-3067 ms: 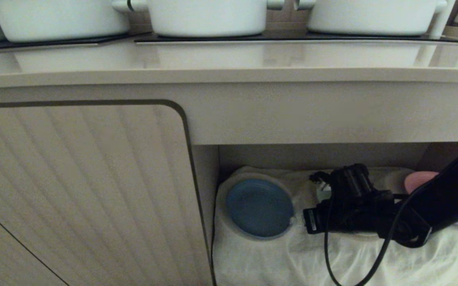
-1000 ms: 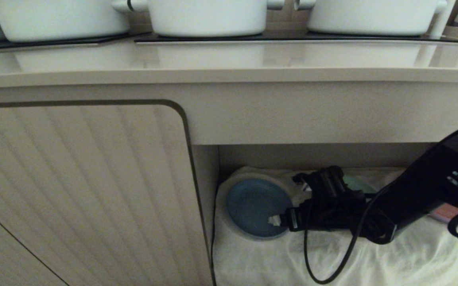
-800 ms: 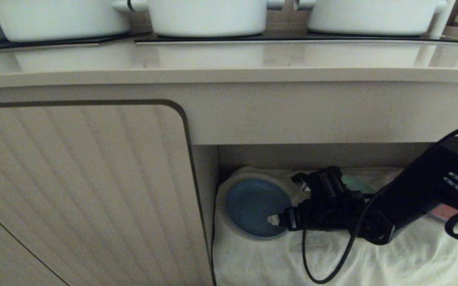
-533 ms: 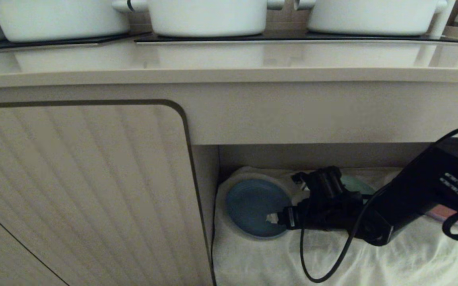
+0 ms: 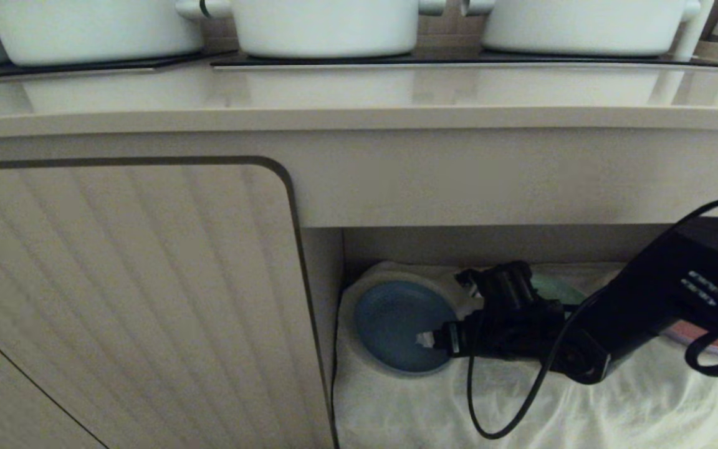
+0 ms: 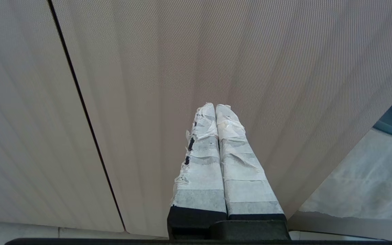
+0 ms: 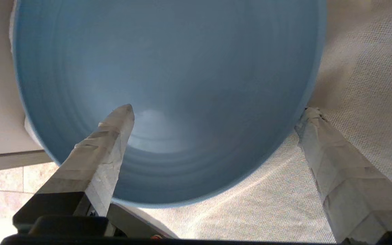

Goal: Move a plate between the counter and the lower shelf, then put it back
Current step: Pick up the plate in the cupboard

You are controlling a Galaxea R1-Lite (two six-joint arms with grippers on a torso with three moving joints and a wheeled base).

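Right gripper spread wide astride the small round light-blue matte plate's three-o'clock rim, one taped fingertip over it, one plate, left gripper closed.

Surfaces and finishes

A matt blue plate is seen on woven white cloth; the bench is glossy beige, the fingers wrapped in crinkled tape.

a kitchen: counter, cooktop, white pots.

Light-blue plate on white cloth; beige counter.
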